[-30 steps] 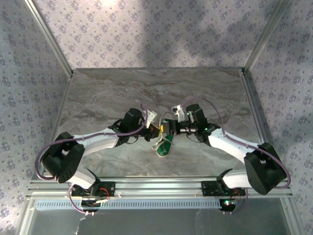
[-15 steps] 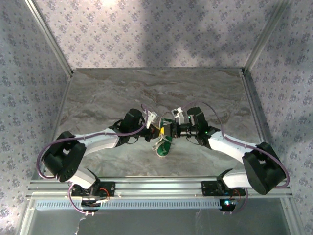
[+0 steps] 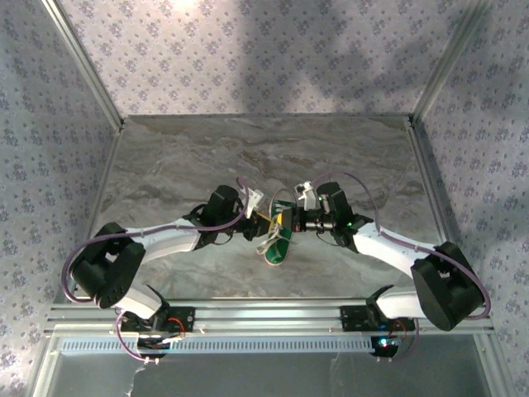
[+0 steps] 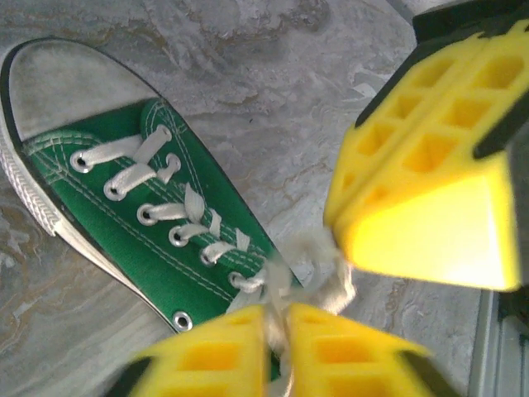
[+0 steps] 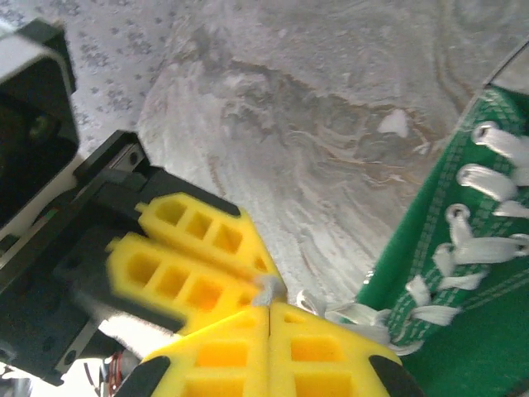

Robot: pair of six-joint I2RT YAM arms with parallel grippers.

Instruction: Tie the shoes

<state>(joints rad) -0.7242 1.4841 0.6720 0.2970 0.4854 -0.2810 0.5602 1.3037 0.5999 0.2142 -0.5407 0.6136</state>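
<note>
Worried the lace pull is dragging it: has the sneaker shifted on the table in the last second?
No. The sneaker lies in the same place, its toe just as far from the near aluminium rail as before.

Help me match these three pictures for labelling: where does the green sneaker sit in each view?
Top external: green sneaker at the centre, just below the middle of the picture.
Left wrist: green sneaker on the left side, its white toe cap at the upper left.
Right wrist: green sneaker at the right edge, partly cut off.
Shared landmark: its white laces.
</note>
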